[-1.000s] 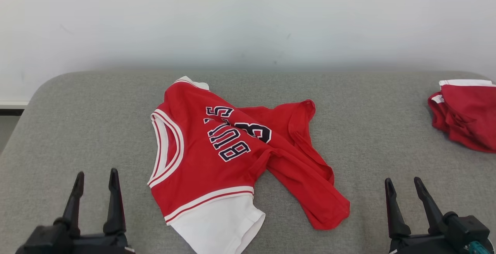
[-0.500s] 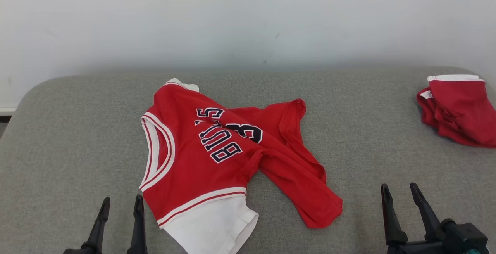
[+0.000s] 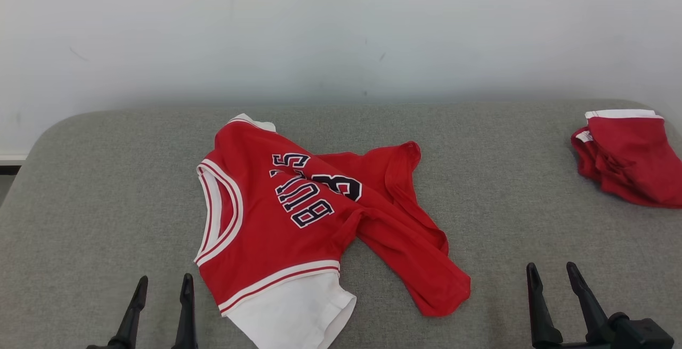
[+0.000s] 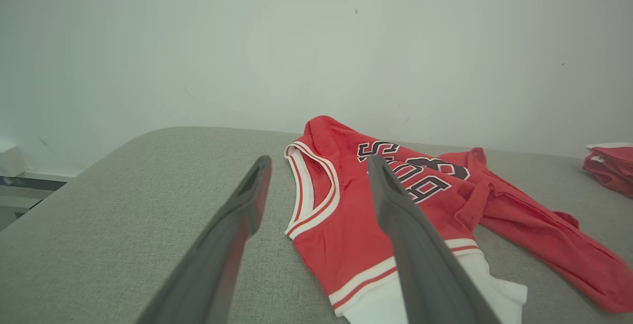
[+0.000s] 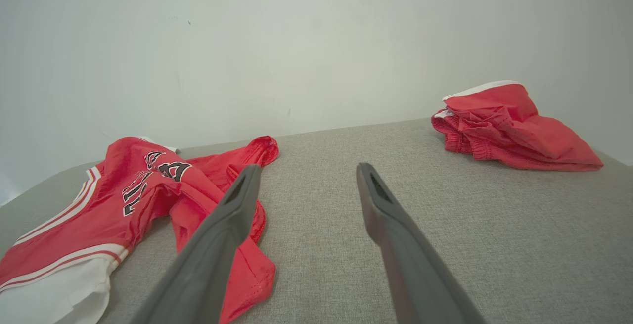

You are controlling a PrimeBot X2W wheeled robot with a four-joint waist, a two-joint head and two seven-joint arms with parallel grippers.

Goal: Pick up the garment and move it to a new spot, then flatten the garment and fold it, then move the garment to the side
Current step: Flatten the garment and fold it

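Jersey (image 3: pixel 277 221), red with white trim, lies crumpled mid-desk (image 3: pixel 506 189). At 7 o'clock the left gripper (image 3: pixel 164 279) and at 5 o'clock the right gripper (image 3: pixel 550 267) hold nothing, jaws wide. Another red garment (image 3: pixel 628 157) lies at 2 o'clock.

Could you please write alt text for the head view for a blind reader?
A crumpled red basketball jersey with white trim lies on a grey padded surface. The open left tool and open right tool point up from the bottom edge, touching nothing; a second red garment sits far right.
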